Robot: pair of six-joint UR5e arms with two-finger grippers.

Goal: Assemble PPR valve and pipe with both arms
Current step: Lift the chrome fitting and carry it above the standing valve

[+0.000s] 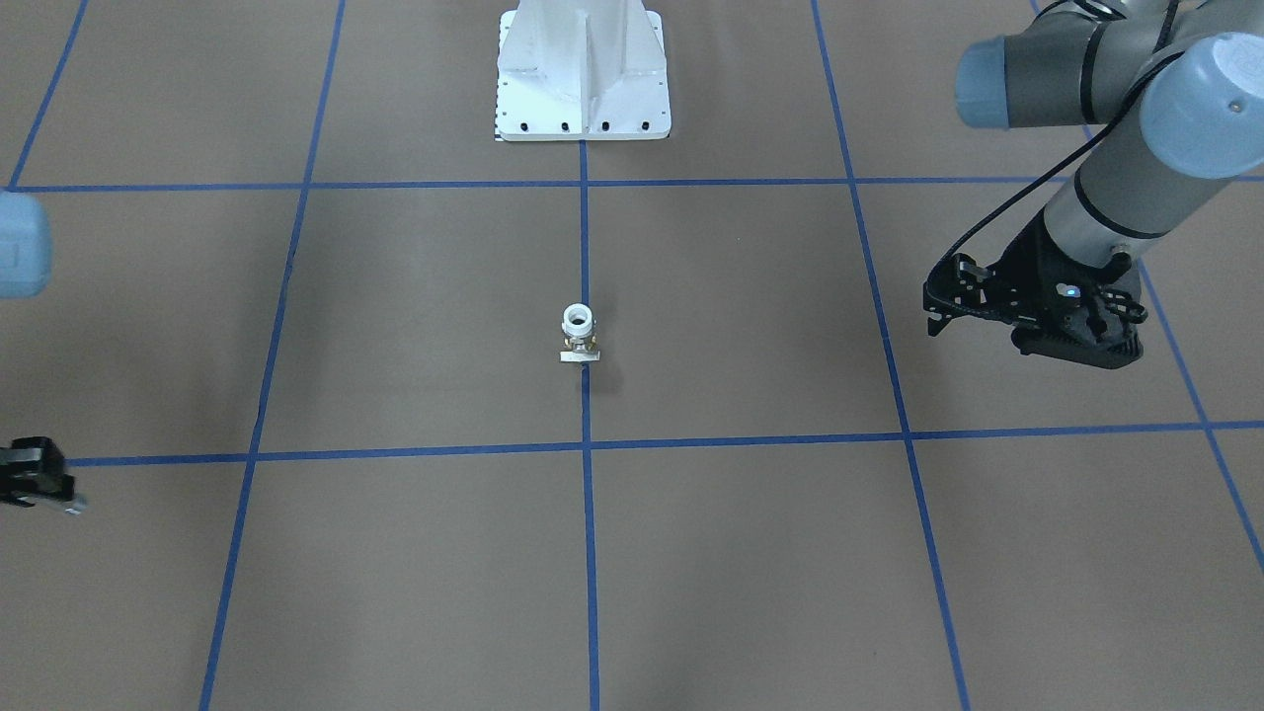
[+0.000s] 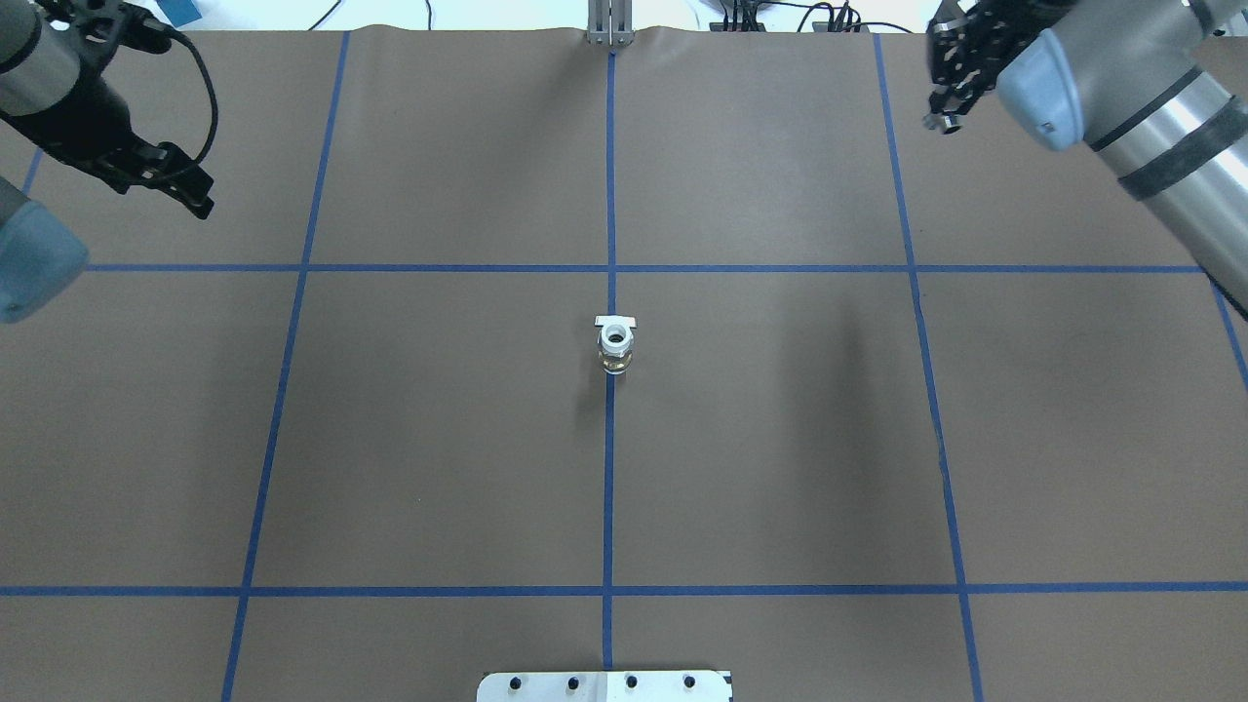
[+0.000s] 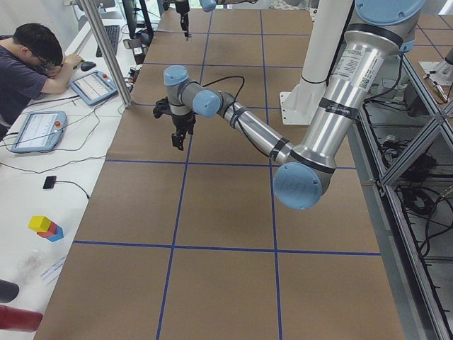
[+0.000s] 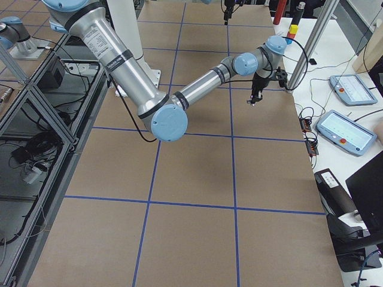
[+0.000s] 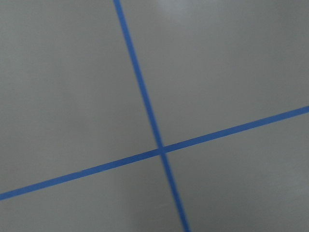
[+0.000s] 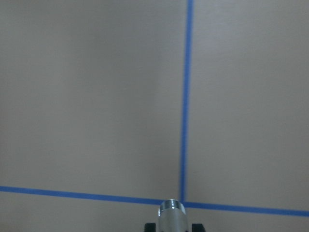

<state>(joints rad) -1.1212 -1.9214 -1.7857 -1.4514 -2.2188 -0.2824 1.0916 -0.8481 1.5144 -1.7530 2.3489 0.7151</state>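
The PPR valve [image 1: 579, 336] [image 2: 616, 346] stands alone on the centre tape line, white collar up and its pale handle tab at the base. Neither gripper is near it. My right gripper [image 2: 942, 115] [image 1: 59, 494] [image 6: 172, 228] hangs at the table's far right corner, shut on the pipe [image 6: 172, 212], a short silvery stub sticking out between its fingers [image 6: 150, 226]. The pipe's tip [image 2: 944, 123] also glints in the overhead view. My left gripper [image 2: 195, 195] [image 1: 936, 311] hovers over the far left of the table, open and empty. No fingers show in the left wrist view.
The white bolted pedestal [image 1: 583, 79] stands at the robot's side of the table. Blue tape lines [image 5: 161, 149] grid the brown surface. A person [image 3: 28, 64] sits at a side desk with tablets [image 3: 35, 131].
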